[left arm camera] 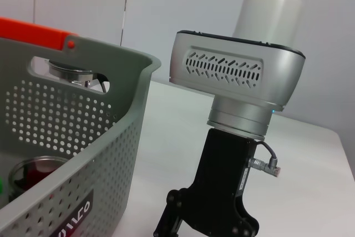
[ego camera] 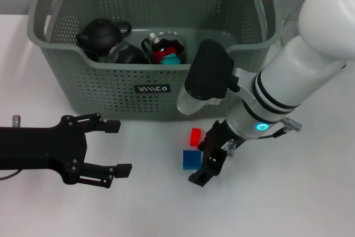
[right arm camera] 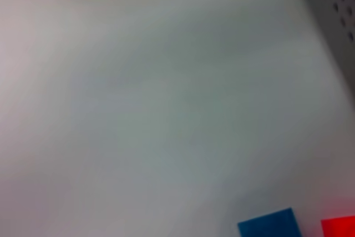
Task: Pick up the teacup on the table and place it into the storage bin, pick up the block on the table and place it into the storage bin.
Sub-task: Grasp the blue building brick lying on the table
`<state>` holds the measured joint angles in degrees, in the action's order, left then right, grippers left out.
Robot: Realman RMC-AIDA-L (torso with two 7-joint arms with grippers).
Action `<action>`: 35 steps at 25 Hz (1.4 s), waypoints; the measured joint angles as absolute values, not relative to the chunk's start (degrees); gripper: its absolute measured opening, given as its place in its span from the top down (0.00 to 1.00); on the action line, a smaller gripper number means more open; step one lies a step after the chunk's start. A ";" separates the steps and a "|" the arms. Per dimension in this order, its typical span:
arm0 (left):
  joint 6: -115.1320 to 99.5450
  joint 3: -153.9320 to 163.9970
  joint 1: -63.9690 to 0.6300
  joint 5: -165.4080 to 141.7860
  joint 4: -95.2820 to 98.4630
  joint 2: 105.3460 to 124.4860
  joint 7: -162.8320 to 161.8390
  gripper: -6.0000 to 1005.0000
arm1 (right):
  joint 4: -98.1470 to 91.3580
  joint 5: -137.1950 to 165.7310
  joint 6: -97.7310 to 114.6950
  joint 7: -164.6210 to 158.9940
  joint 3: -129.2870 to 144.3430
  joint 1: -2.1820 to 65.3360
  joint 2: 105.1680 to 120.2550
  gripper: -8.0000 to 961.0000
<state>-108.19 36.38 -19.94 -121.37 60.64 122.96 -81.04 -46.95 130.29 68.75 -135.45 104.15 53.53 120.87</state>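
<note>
The storage bin (ego camera: 116, 84), a grey-green perforated basket with orange handle ends, stands at the back of the white table. A glass teacup (ego camera: 166, 51) with red and teal inside sits in it; it also shows in the left wrist view (left arm camera: 33, 173). A blue block (ego camera: 192, 160) and a red block (ego camera: 195, 136) lie on the table in front of the bin. My right gripper (ego camera: 204, 159) is open, low over the table just to the right of both blocks, holding nothing. My left gripper (ego camera: 123, 147) is open and empty at the front left.
A black teapot (ego camera: 100, 34) and a dark glass vessel (ego camera: 126, 55) lie in the bin beside the teacup. The bin wall (left arm camera: 83, 137) stands close to my left wrist. The right wrist view shows the blue block (right arm camera: 270, 223) and red block (right arm camera: 338, 227).
</note>
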 joint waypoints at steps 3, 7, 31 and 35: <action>-108.19 36.39 -19.96 -121.38 60.64 122.96 -81.04 0.04 | -46.90 130.21 67.91 -135.20 104.51 53.61 120.96 0.14; -108.19 36.39 -20.03 -121.37 60.64 122.96 -81.00 0.04 | -46.89 129.41 67.17 -134.94 105.50 53.64 121.00 0.15; -107.83 36.39 -20.30 -121.38 59.34 122.87 -80.86 0.04 | -46.14 128.84 64.55 -133.97 108.02 54.08 121.20 0.43; -107.84 36.39 -20.30 -121.37 59.32 122.87 -80.86 0.04 | -46.14 128.85 64.18 -134.04 108.05 54.11 121.21 0.46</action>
